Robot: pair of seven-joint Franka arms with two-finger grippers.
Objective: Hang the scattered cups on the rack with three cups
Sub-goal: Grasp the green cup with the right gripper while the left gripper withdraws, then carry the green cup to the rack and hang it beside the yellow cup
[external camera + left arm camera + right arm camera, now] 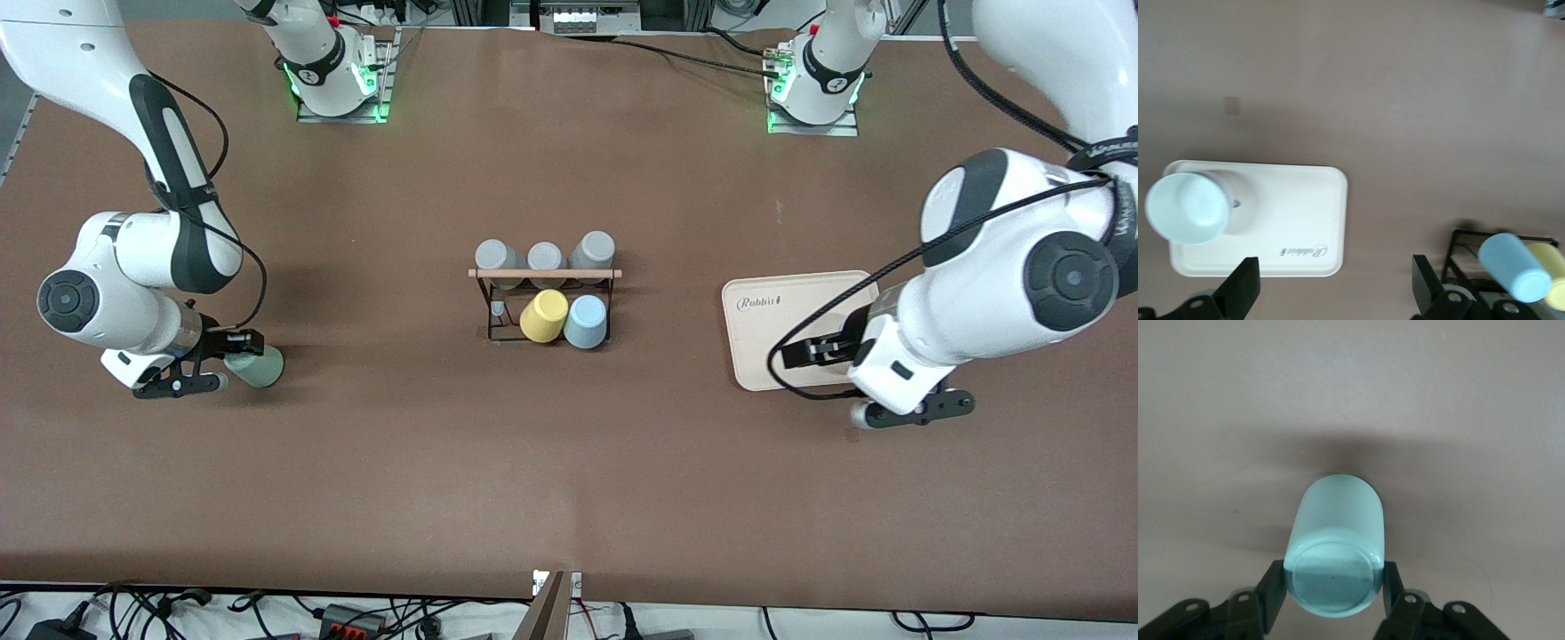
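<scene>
— 1 light blue cup (586, 322) hangs on the rack (544, 275) beside the yellow cup (543, 316)?

— Yes; right gripper (233, 360) clamps the mint cup (258, 366) above the table's right-arm end — unhung. Left gripper (822, 348) moves spread, empty, over the cream tray (763, 307).

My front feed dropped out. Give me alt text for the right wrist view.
The right gripper has its fingers closed on the base of a pale mint-green cup, which points away from the camera above the bare brown table.

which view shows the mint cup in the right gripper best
The right wrist view: the mint cup fills it, base toward the camera, clamped in the right gripper. The front view shows it small and partly hidden. The left wrist view misses it.
</scene>
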